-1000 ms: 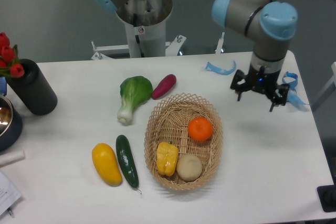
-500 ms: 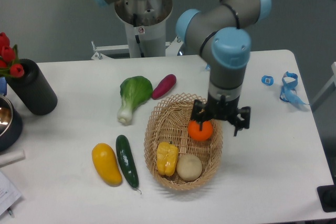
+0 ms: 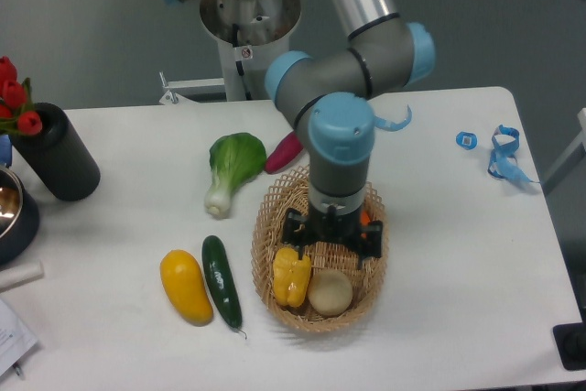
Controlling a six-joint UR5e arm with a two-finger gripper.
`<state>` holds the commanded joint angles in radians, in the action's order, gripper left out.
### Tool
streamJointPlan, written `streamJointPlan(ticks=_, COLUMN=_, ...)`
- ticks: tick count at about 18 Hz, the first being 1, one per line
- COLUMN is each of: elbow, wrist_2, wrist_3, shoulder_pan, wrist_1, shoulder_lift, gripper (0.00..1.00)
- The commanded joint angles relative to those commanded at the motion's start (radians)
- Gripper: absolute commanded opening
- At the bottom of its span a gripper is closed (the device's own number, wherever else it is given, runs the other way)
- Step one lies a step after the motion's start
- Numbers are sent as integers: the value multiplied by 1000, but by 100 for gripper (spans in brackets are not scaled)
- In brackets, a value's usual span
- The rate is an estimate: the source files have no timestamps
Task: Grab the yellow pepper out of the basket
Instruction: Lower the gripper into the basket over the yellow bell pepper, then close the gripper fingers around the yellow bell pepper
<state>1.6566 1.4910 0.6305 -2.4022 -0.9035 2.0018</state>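
Observation:
The yellow pepper [image 3: 291, 276] lies in the front left part of the wicker basket [image 3: 263, 231], next to a round beige fruit [image 3: 330, 292]. My gripper [image 3: 331, 237] points down over the middle of the basket, just behind and to the right of the pepper, and touches nothing that I can see. Its jaws look spread and empty. The arm hides most of the orange [image 3: 366, 218]; only a sliver shows at the wrist's right side.
Left of the basket lie a green cucumber [image 3: 221, 281] and a smooth yellow mango-like fruit [image 3: 186, 286]. A bok choy [image 3: 233, 167] and a purple vegetable [image 3: 280, 153] lie behind it. A black vase [image 3: 57, 153] stands far left. Blue tape pieces [image 3: 502, 153] lie at the right.
The arm has swung from the table's right side leftward across the orange and now hangs over the basket's middle, lower and close to the pepper. The fruits have not moved.

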Motion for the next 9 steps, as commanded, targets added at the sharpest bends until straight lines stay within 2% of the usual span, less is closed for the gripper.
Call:
streamJointPlan(ticks=3, elbow=-11, wrist_2=2, wrist_3=-5, shoulder_pan=11, wrist_1=0, shoulder_lift=9, gripper=100)
streamJointPlan(ticks=9, elbow=-73, wrist_2=9, wrist_3=-5, shoulder_pan=20, wrist_1=0, shoulder_lift=70, gripper=100)
